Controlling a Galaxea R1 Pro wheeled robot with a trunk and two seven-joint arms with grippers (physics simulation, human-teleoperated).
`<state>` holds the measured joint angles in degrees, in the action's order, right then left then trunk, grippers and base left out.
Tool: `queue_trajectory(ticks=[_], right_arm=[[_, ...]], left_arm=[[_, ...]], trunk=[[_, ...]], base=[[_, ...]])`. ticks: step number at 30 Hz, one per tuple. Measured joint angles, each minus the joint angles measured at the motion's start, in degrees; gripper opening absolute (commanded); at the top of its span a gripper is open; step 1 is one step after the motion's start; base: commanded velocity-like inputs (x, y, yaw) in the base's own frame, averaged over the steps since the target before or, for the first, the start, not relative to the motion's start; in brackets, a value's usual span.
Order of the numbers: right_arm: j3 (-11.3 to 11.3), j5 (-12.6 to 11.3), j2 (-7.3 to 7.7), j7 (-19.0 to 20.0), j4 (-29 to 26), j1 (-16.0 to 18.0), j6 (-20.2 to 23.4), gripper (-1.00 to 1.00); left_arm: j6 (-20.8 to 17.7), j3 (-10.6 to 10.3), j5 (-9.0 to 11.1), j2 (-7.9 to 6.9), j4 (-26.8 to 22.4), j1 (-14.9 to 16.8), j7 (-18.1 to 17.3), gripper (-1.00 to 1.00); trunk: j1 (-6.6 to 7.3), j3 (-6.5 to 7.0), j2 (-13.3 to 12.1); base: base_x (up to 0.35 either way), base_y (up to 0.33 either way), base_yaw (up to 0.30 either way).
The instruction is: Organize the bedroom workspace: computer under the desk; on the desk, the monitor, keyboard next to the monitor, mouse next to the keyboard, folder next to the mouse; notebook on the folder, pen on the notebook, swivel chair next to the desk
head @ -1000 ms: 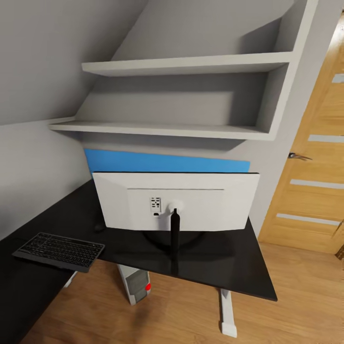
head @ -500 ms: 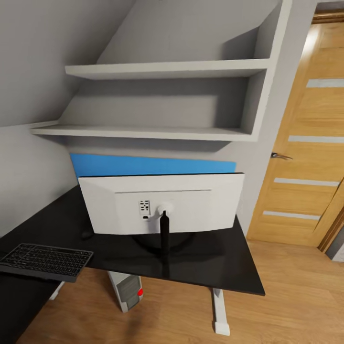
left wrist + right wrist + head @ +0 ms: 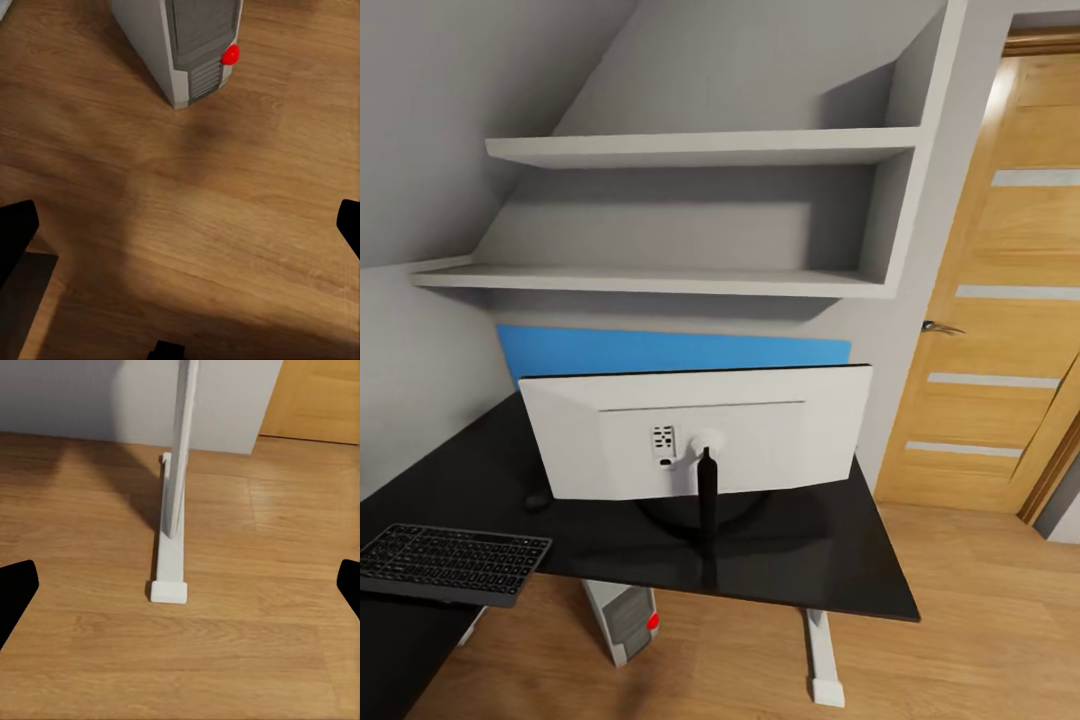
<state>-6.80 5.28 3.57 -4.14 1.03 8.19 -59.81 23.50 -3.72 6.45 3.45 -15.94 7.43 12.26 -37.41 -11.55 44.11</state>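
The monitor [image 3: 695, 432] stands on the black desk [image 3: 830, 560] with its white back toward me. The black keyboard [image 3: 450, 563] lies on the desk's near left part, partly over the edge. A small dark mouse [image 3: 538, 501] sits by the monitor's left lower corner. The white computer [image 3: 625, 620] stands on the floor under the desk, and its grey front with the red spot faces the left wrist view [image 3: 187, 45]. My left gripper [image 3: 180, 232] hangs open above bare floor. My right gripper [image 3: 180, 589] is open above the floor near the desk's white leg [image 3: 171, 547].
White wall shelves [image 3: 690, 280] hang above the desk under a sloped ceiling. A blue wall panel [image 3: 660, 350] is behind the monitor. A wooden door [image 3: 1000, 300] stands at the right, with wooden floor [image 3: 980, 620] in front of it.
The whole head view has shifted, so the camera moved to the right; the door shows more. The monitor, keyboard and computer keep their places on and under the desk.
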Motion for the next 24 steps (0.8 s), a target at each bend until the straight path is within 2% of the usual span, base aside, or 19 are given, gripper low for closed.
queue_trajectory(ticks=[14, 22, 23, 24], right_arm=[[0.0, 0.0, -0.01, 0.0, 0.0, 0.0, 0.0, 1.00], [0.0, 0.0, -0.53, 0.0, 0.0, 0.0, 0.0, 1.00], [0.0, -0.1, -0.51, -0.1, 0.0, 0.0, 0.0, 1.00], [0.0, -0.1, -0.51, -0.1, 0.0, 0.0, 0.0, 1.00]], left_arm=[[0.0, -0.1, 0.0, 0.00, 2.0, 0.0, -0.1, 1.00], [0.2, -0.3, -0.2, 0.19, 2.2, 0.0, -0.2, 1.00], [3.5, -1.0, -0.6, 0.31, -0.4, 0.0, -0.6, 1.00], [4.0, -1.3, -0.8, 0.32, -1.2, 0.0, -0.6, 1.00]], trunk=[[0.00, 0.01, 0.0], [0.00, 0.01, 0.0], [0.00, 0.01, 0.0], [0.00, 0.01, 0.0]], base=[[0.003, 0.005, -0.001], [0.000, 0.000, 0.000], [0.000, 0.000, 0.000], [0.000, 0.000, 0.000]])
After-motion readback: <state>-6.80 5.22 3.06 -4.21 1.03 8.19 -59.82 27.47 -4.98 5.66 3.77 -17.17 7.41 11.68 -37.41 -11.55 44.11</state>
